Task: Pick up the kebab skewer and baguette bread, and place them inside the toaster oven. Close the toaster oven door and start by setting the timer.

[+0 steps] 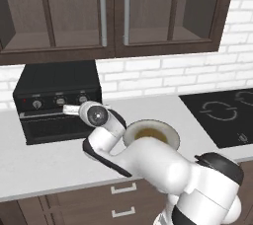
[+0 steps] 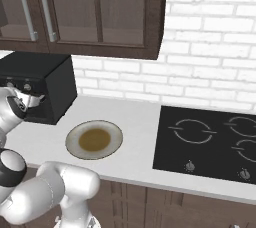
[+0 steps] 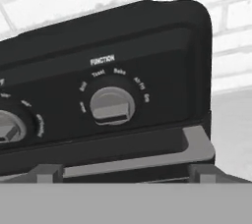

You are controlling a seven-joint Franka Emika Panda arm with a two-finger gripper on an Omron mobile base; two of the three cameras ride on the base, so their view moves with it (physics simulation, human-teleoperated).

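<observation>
The black toaster oven (image 1: 57,83) stands on the counter at the left, and its door (image 1: 57,128) is up and closed. My gripper (image 1: 69,109) hovers right in front of the knob panel, level with the right-hand knob (image 1: 83,98). In the hand view the "FUNCTION" knob (image 3: 112,105) is dead ahead and a second knob (image 3: 7,129) sits at the left edge. My gripper (image 3: 125,173) is open, its fingertips (image 3: 48,171) wide apart with nothing between them. From the right, the gripper (image 2: 35,100) is close to the oven (image 2: 47,84). The kebab skewer and baguette bread are hidden.
A round plate (image 1: 170,132) with a brown smear lies on the counter right of the oven, partly behind my arm; it is also the plate (image 2: 115,144) in the right base view. A black cooktop (image 1: 222,115) fills the counter's right end. Wall cabinets (image 1: 113,12) hang overhead.
</observation>
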